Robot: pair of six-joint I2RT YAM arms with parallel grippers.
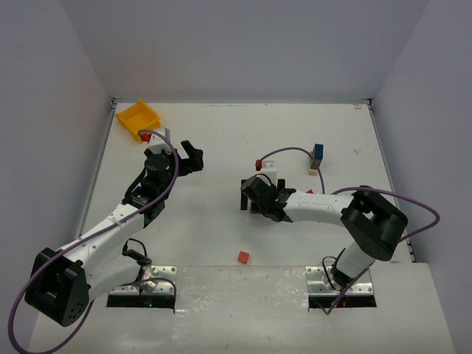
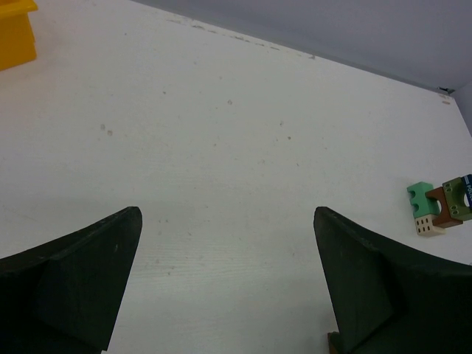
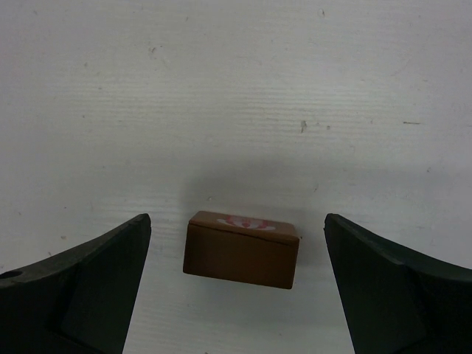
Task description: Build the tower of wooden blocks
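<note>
From above, my right gripper [image 1: 257, 198] and left gripper [image 1: 192, 158] hang spread wide, empty, both left of the wood block tower [image 1: 317, 157]. Left wrist: the tower stands far off to the right (no threat). Right wrist: the brown block [image 3: 242, 249] lies slightly turned between my fingers [image 3: 88, 287]; closing may catch corners and spin it.

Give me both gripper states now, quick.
Left gripper: open, empty.
Right gripper: open, brown block sits between its fingers, not gripped.
</note>
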